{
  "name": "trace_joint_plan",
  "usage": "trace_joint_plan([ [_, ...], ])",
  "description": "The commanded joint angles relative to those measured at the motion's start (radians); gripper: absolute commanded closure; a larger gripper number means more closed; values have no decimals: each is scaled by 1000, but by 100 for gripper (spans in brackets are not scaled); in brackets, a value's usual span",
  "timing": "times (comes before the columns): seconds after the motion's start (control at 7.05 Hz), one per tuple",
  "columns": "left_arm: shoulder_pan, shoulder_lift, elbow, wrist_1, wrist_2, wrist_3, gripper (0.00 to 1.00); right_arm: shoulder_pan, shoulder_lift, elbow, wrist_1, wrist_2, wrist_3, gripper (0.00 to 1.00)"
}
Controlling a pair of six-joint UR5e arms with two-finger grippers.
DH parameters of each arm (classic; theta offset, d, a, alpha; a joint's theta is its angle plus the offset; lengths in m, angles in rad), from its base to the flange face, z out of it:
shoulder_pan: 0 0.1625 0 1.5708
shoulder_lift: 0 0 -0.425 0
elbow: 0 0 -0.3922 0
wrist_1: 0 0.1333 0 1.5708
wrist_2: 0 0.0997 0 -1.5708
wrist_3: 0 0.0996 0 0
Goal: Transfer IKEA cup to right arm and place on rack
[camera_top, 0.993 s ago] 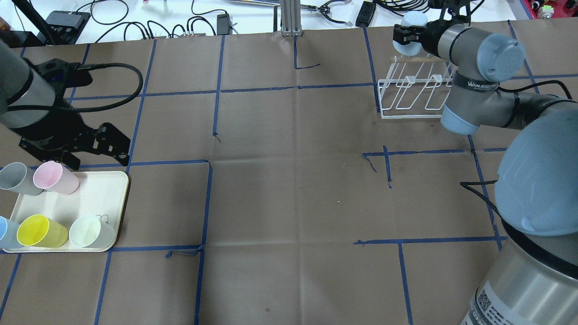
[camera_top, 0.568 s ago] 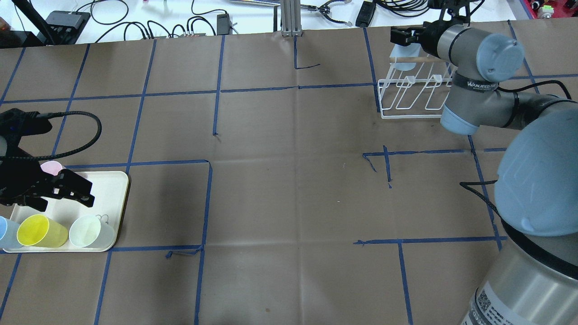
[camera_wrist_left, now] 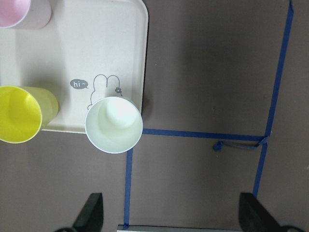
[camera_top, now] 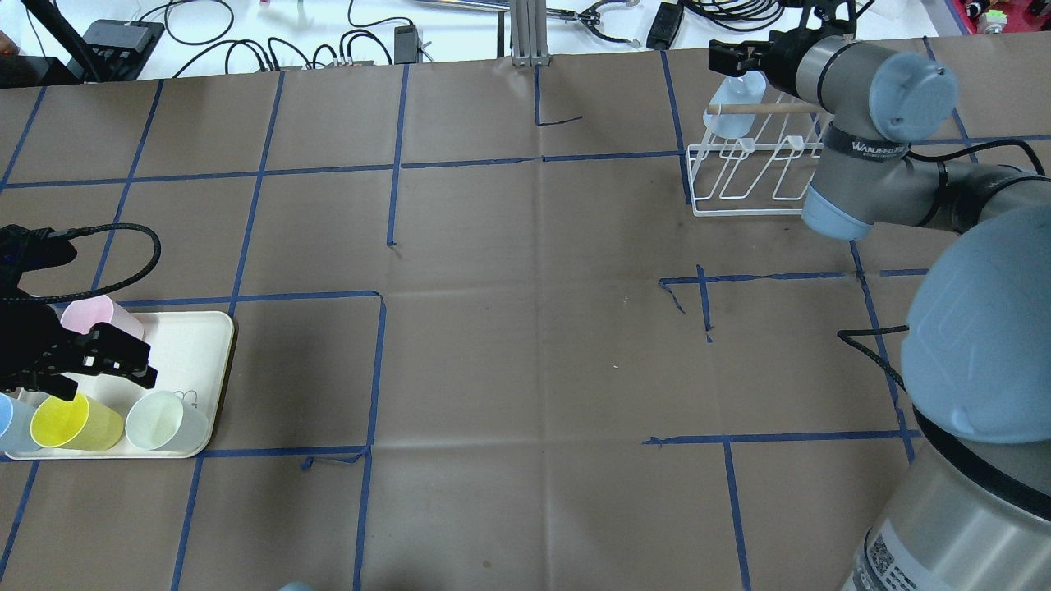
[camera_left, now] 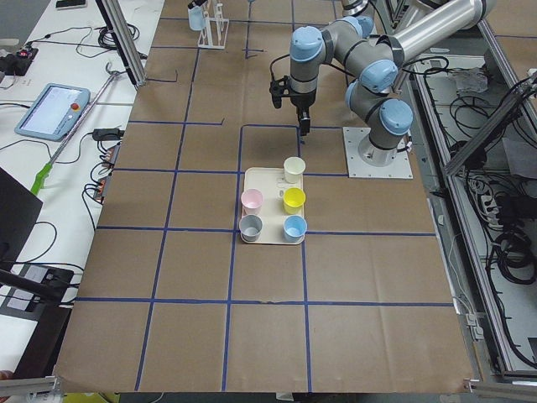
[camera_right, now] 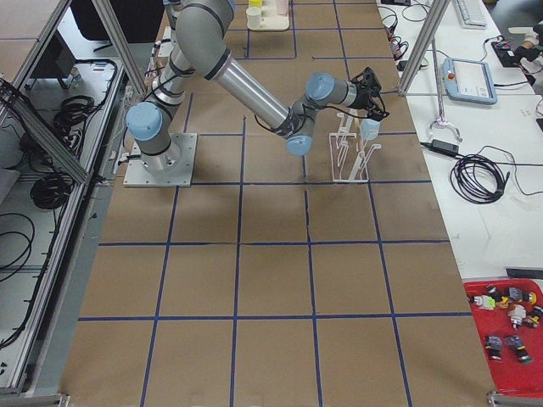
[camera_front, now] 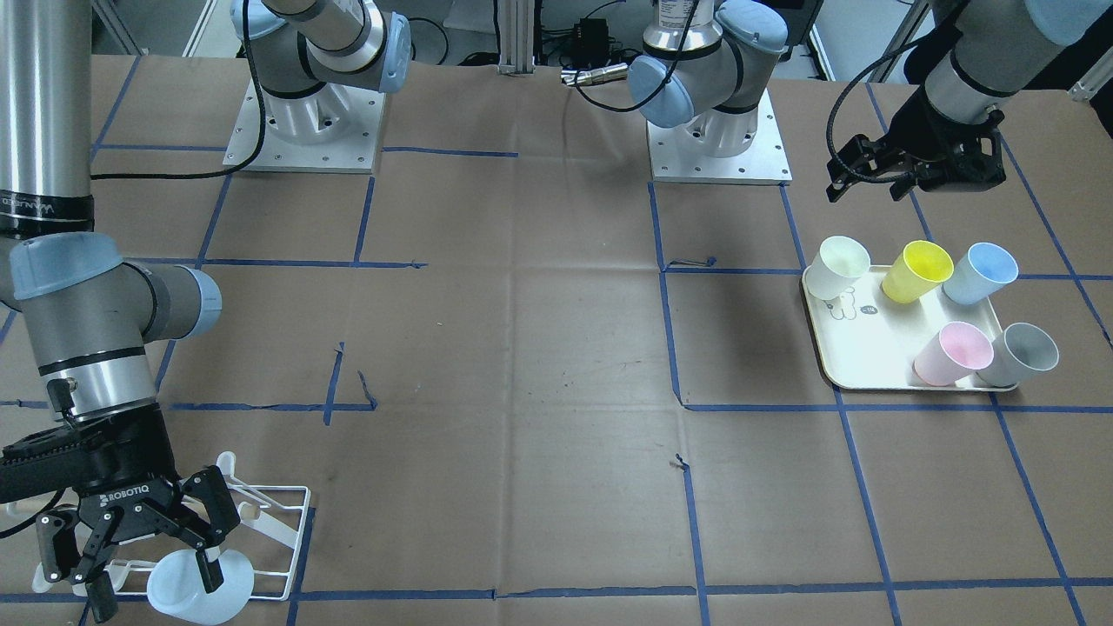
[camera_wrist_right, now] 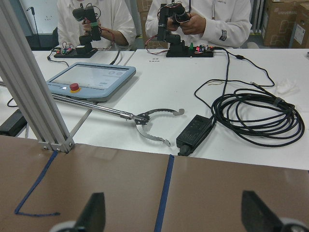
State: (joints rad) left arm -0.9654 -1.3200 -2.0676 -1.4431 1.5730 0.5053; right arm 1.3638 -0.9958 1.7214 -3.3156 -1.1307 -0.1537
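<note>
The IKEA cup [camera_top: 732, 115], pale blue, sits upside down on a prong at the far left end of the white wire rack [camera_top: 743, 211]. It also shows in the front view as the cup [camera_front: 198, 596] on the rack [camera_front: 298, 537]. My right gripper [camera_top: 729, 57] hovers just above it, open, with nothing between the fingers in its wrist view. My left gripper [camera_top: 82, 373] is open over the cream tray [camera_top: 205, 345]. Below it in the left wrist view stands a whitish cup [camera_wrist_left: 114, 124], with the left gripper [camera_wrist_left: 174, 215] spread wide.
The tray [camera_front: 856, 365] holds several cups, among them yellow [camera_top: 66, 420], pink [camera_top: 98, 314] and whitish [camera_top: 162, 420]. Cables and tools lie on the white bench beyond the table's far edge [camera_top: 345, 41]. Two people sit at that bench [camera_wrist_right: 193, 19].
My right gripper lowered the pale blue cup onto the rack, let go and lifted slightly. My left gripper moved from behind the tray to above its cups.
</note>
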Motion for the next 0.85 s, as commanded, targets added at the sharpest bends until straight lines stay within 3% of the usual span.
trace_joint_plan([
  [0.0,1,-91,-25,84,4,-1,2,1,-73,-2,65,-1,2,0],
  [0.28,1,-97,-153,249,7,2,2,21,-185,10,118,-3,11,0],
  [0.57,1,-116,-227,327,18,1,2,79,-292,73,160,-3,11,0],
  [0.71,1,-145,-265,410,78,-2,3,99,-347,125,160,8,40,0],
])
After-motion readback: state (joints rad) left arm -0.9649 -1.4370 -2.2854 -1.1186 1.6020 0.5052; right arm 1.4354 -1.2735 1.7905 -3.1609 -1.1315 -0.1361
